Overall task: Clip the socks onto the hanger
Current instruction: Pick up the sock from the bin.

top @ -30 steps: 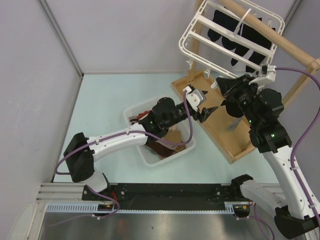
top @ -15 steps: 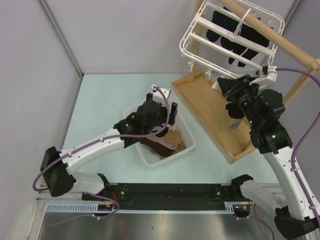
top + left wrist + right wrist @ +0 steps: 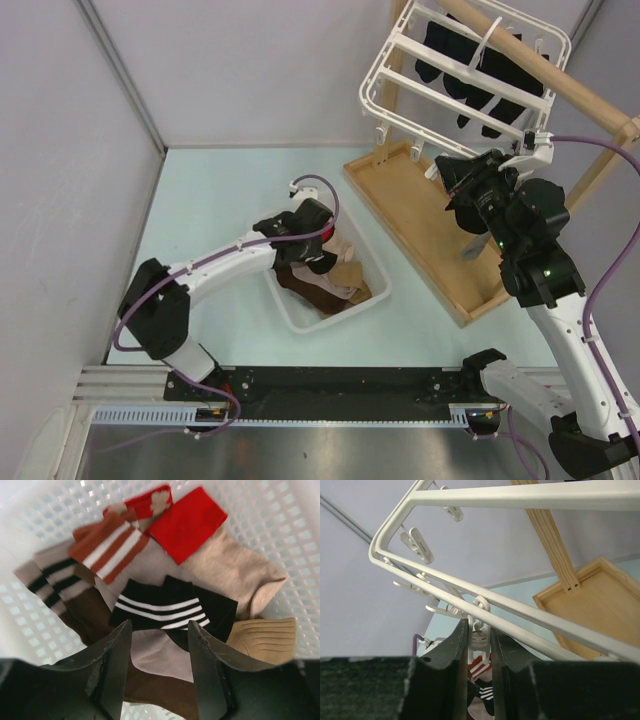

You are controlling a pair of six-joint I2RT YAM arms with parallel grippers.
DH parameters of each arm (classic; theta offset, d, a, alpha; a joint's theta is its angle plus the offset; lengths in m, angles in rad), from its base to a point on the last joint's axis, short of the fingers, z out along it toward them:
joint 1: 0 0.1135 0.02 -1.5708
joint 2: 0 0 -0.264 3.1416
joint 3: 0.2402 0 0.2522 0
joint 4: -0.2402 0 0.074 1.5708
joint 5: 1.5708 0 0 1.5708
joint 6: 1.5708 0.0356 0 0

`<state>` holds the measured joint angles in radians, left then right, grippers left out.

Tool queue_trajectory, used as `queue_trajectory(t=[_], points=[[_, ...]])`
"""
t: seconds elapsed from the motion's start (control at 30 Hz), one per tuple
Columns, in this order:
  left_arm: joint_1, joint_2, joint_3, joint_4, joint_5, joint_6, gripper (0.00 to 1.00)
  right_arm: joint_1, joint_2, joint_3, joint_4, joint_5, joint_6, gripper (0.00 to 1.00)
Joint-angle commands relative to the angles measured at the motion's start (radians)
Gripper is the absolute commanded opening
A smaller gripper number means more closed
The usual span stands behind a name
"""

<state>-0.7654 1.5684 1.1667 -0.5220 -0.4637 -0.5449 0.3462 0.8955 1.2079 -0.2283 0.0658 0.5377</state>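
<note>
The left gripper left its place at the edge of the wooden tray and swung back left over the tabletop. It then sank into the white basket. Its arm folded in from a long reach. The jaws ended parted just above the socks, straddling the black sock with white stripes.

A white slotted basket is set on the pale green bench, near its middle. A wooden rack is placed to the right of the basket: its shallow tray base lies at an angle on the bench, and its round pole is carried above on uprights. The bench is enclosed by grey panels at the left and rear.
</note>
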Motion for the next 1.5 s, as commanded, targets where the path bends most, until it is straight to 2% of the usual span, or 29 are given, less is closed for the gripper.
queue_trajectory(t=[0.0,0.17,0.4,0.47,0.57,0.6,0.7,0.8,0.87,1.03,1.07,1.13,1.3,1.33,1.47], points=[[-0.003,0.034,0.051,-0.043,0.013,-0.15,0.53,-0.006,0.006,0.009,0.003,0.02,-0.021,0.09],[0.005,0.108,0.085,-0.026,-0.036,-0.179,0.54,-0.006,0.006,0.009,-0.003,0.019,-0.024,0.08],[0.023,0.24,0.122,-0.013,-0.013,-0.179,0.52,-0.007,0.002,0.009,-0.009,0.025,-0.03,0.08],[0.023,0.265,0.123,-0.015,-0.003,-0.179,0.48,-0.006,0.0,0.009,-0.013,0.026,-0.033,0.08],[0.025,0.256,0.117,-0.013,0.003,-0.175,0.37,-0.007,-0.003,0.009,-0.016,0.029,-0.035,0.07],[0.023,0.246,0.113,-0.01,0.0,-0.17,0.29,-0.007,-0.001,0.009,-0.016,0.028,-0.035,0.07],[0.023,0.187,0.108,-0.006,-0.029,-0.133,0.17,-0.007,-0.003,0.009,-0.014,0.028,-0.035,0.07],[0.017,0.102,0.108,0.013,-0.065,-0.06,0.08,-0.007,-0.006,0.009,-0.016,0.029,-0.033,0.07],[0.014,0.059,0.1,0.036,-0.075,0.02,0.08,-0.006,-0.006,0.009,-0.014,0.026,-0.033,0.07],[-0.006,-0.145,-0.024,0.265,-0.026,0.238,0.07,-0.007,-0.006,0.009,-0.013,0.023,-0.033,0.07],[-0.006,-0.203,-0.083,0.355,-0.006,0.264,0.04,-0.007,-0.006,0.009,-0.013,0.023,-0.031,0.07],[-0.006,-0.261,-0.137,0.442,0.081,0.353,0.01,-0.007,-0.006,0.009,-0.014,0.02,-0.033,0.07],[-0.018,-0.407,-0.289,0.726,0.247,0.523,0.0,-0.007,-0.007,0.009,-0.009,0.019,-0.033,0.06],[-0.02,-0.421,-0.304,0.759,0.317,0.569,0.0,-0.007,-0.006,0.009,-0.008,0.012,-0.03,0.06],[-0.018,-0.441,-0.337,0.922,0.492,0.609,0.01,-0.006,-0.004,0.009,-0.002,0.003,-0.028,0.07]])
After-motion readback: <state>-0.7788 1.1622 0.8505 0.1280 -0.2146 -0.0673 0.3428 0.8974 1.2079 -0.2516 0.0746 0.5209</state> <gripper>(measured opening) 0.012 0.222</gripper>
